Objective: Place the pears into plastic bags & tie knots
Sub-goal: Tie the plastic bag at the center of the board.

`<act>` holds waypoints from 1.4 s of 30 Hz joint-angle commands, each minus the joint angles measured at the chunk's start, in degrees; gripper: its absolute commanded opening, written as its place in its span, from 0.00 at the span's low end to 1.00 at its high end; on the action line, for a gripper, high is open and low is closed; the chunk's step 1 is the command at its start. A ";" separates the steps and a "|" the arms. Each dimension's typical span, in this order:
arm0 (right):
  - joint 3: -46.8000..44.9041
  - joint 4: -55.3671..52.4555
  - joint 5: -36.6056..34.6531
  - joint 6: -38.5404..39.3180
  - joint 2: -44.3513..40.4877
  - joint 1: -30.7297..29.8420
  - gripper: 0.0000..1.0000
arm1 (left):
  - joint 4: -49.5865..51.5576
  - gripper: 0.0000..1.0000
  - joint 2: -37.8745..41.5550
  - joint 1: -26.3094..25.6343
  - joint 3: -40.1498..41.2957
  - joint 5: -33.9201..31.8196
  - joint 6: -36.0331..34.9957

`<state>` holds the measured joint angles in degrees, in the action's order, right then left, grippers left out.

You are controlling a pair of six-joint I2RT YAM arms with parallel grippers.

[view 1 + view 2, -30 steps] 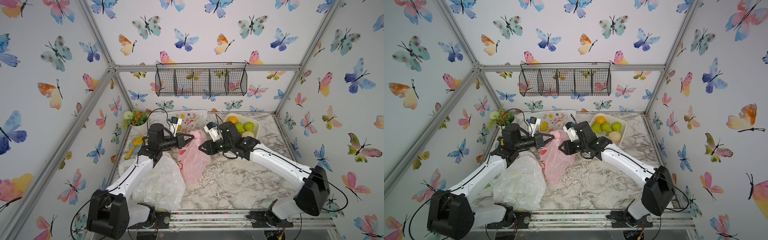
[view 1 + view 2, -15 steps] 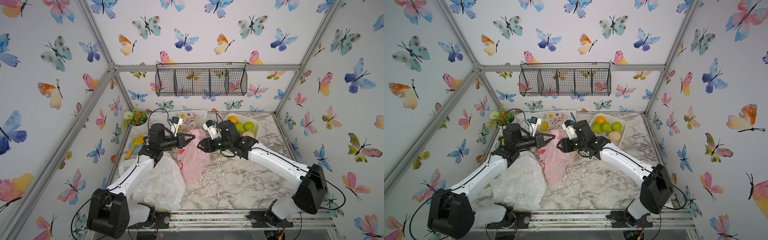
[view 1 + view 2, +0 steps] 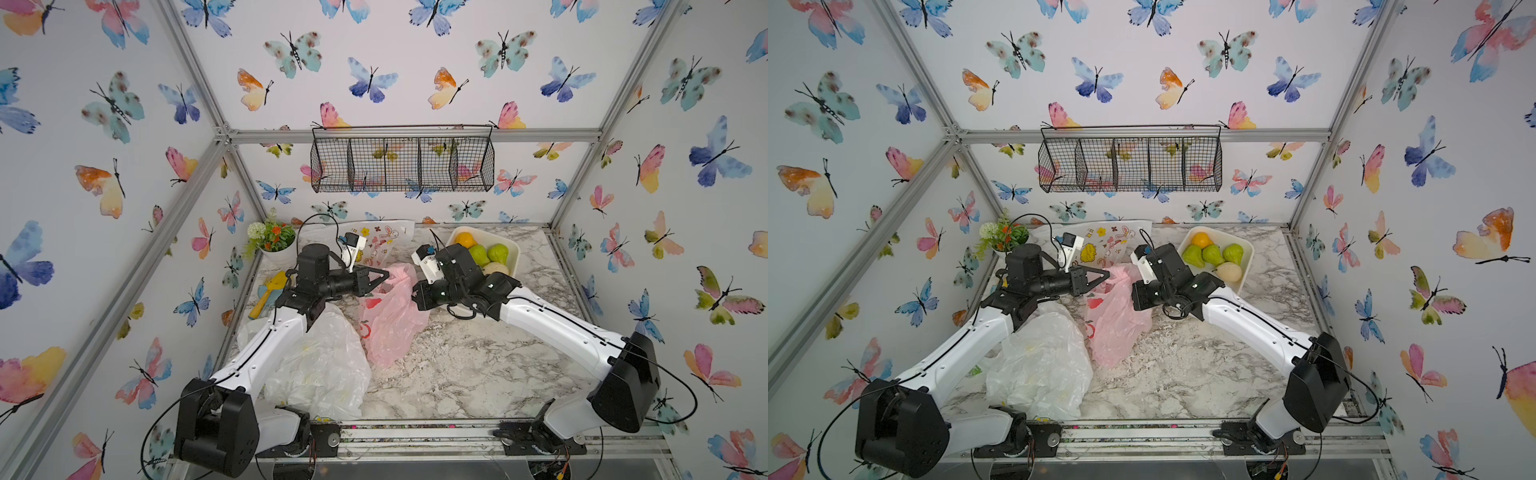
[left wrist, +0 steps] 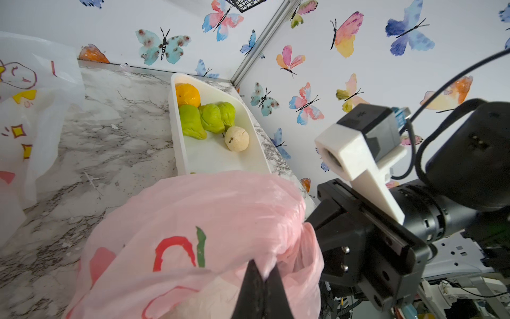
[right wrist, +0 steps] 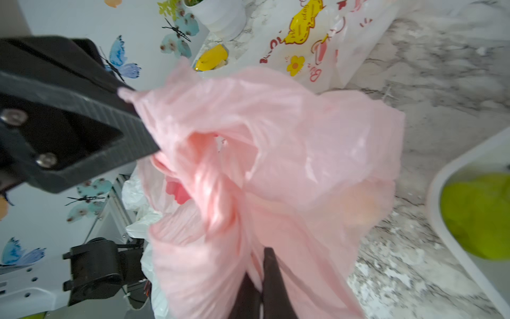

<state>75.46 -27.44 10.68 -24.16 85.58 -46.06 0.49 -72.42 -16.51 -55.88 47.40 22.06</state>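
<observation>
— What are the jaws doing?
— Both are pinched together on plastic. The left gripper [image 3: 385, 274] clamps one gathered strip of the pink bag [image 3: 390, 328], and the right gripper [image 3: 414, 293] clamps the opposite strip, mid-frame in both top views.
— Why hold it from two sides?
— Likely to keep the mouth lifted and the handles taut for knotting. A pale shape shows through the film, perhaps a pear.
— And the rest?
— The other pears [image 3: 498, 252] lie in the white tray [image 3: 516, 254], right of centre.

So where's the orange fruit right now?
In a top view the orange fruit sits in the white tray at the back right corner of the table. It is at the tray's far end, next to the green pears.
</observation>
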 commanded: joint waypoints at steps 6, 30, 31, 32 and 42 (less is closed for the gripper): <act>-1.44 -15.44 -21.95 -1.03 -6.73 0.13 0.03 | 13.21 0.00 5.67 5.66 -1.56 -7.58 -8.83; -23.93 -10.34 -13.81 -9.94 -13.25 22.24 0.03 | 13.26 0.00 8.79 17.07 14.16 -22.72 -6.51; -23.58 -10.10 -13.35 -9.81 -13.16 22.23 0.03 | 13.33 0.00 8.90 16.60 13.81 -22.18 -6.42; -23.19 -10.17 -13.39 -9.72 -13.12 22.24 0.03 | 13.39 0.00 9.00 16.15 13.55 -22.26 -6.57; -20.88 -9.56 -4.13 -5.93 -12.41 25.38 0.31 | 17.17 0.00 10.56 14.21 6.82 -17.44 -6.52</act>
<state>52.80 -31.44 10.90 -31.14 72.75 -23.94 17.50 -64.23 -3.68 -44.38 34.48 15.35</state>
